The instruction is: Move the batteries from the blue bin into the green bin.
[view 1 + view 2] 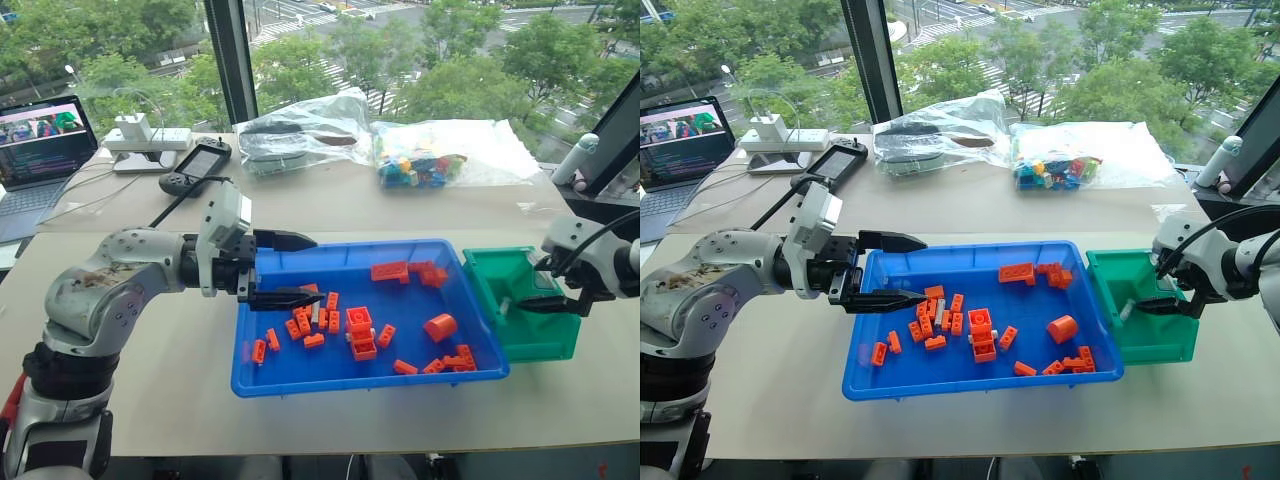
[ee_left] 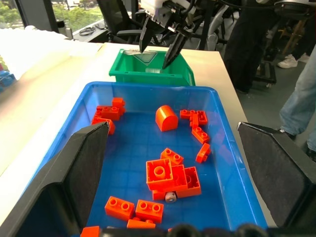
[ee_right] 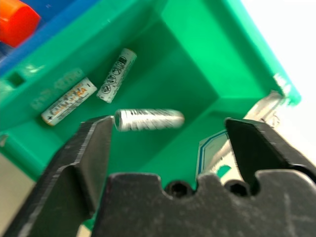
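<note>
The blue bin lies in the middle of the table with many orange bricks in it. One battery's end pokes out from under a brick stack, and another battery lies among the bricks on the left. My left gripper hangs open over the bin's left end, with nothing between its fingers. The green bin touches the blue bin's right end. My right gripper is open just above it. A blurred battery is loose between its fingers. Two batteries lie on the green bin's floor.
Orange bricks and a fat orange cylinder piece are spread through the blue bin. At the back of the table are two plastic bags, a handheld controller, a power strip and a laptop. A person's legs stand beyond the table's right end.
</note>
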### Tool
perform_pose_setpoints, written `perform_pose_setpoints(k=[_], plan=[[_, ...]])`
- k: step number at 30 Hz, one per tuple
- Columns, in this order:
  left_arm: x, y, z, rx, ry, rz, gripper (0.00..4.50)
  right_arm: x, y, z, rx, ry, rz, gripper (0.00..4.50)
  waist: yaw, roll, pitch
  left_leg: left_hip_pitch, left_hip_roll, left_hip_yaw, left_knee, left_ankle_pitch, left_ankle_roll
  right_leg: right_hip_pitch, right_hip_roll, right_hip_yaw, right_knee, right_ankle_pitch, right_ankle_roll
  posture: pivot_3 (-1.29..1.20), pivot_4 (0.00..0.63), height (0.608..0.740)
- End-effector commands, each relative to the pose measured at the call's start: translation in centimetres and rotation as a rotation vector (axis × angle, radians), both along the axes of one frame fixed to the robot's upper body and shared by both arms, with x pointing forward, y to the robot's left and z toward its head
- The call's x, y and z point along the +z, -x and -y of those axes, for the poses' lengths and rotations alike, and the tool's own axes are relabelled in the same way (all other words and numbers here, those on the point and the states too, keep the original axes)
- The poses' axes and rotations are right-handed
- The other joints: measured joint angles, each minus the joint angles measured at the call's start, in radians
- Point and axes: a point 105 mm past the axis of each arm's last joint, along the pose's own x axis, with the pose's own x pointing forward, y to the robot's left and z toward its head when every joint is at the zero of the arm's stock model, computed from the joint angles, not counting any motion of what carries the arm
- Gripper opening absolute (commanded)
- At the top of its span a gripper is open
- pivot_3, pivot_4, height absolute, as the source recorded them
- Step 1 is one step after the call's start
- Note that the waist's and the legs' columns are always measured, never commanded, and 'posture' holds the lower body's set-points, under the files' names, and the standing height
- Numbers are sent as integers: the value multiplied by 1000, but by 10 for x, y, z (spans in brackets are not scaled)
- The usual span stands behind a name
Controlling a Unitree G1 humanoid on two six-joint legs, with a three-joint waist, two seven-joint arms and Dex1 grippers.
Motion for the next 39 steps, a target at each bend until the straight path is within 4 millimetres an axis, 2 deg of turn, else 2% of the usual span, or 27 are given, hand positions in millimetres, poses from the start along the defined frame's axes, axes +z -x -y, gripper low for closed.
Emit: perform_pose_setpoints(k=[1, 5, 9, 11, 13, 19, 24, 33, 36, 39], plan=[[6, 3, -2, 7, -6, 44, 4500, 33, -5, -16, 60, 1, 102, 4462, 0, 0, 0, 0, 0, 0, 0, 0, 0, 0, 0, 0, 0, 0, 0, 0, 150, 725], [1, 2, -7, 29, -28, 36, 4500, 43, 0, -54, 168, -92, 90, 4462, -3, 0, 0, 0, 1, 0, 0, 0, 0, 0, 1, 0, 0, 0, 0, 0, 150, 725], [-12, -6, -18, 89, -106, 31, 4500, 45, 7, -111, 334, -225, 93, 4462, -4, 0, 0, 0, 1, 0, 0, 0, 0, 0, 1, 0, 0, 0, 0, 0, 150, 725], [-18, -9, -23, 114, -137, 27, 4500, 33, 16, -146, 431, -296, 52, 4462, -4, 0, 0, 0, 1, -1, 0, 0, 0, 0, 1, 0, 0, 0, 0, 0, 150, 725], [-20, -10, -25, 118, -146, 25, 4500, 23, 24, -166, 481, -337, 2, 4462, 0, 0, 0, 0, 1, -2, 0, 0, 0, 0, 1, -1, 1, 0, 0, 0, 150, 725], [-21, -7, -23, 97, -145, 20, 4500, 2, 24, -205, 535, -405, -34, 4462, 7, 0, 0, -2, -1, -3, 1, 0, 0, 1, 0, -2, 4, 0, 0, 0, 150, 725], [-22, 3, -21, 56, -154, -1, 4500, -12, 22, -223, 553, -461, -77, 4462, 2, 0, 0, -2, 0, -4, 1, 0, 0, 0, 1, -2, 5, 0, 0, 0, 150, 725], [-24, 7, -24, 53, -177, -11, 4500, -32, 17, -226, 531, -491, -144, 4462, 1, 0, 0, -2, 0, -4, 1, 0, 0, 0, 1, -3, 5, 0, 0, 0, 150, 725], [-24, 8, -23, 52, -177, -13, 4500, -39, 16, -225, 521, -488, -161, 3813, 1, 0, 0, -2, 0, -4, 1, 0, 0, 0, 1, -3, 5, 0, 0, 0, 150, 725], [-24, 8, -23, 55, -178, -14, 4500, -39, 15, -223, 516, -493, -163, 2811, 1, 0, 0, -2, 0, -4, 1, 0, 0, 0, 1, -3, 5, 0, 0, 0, 150, 725]])
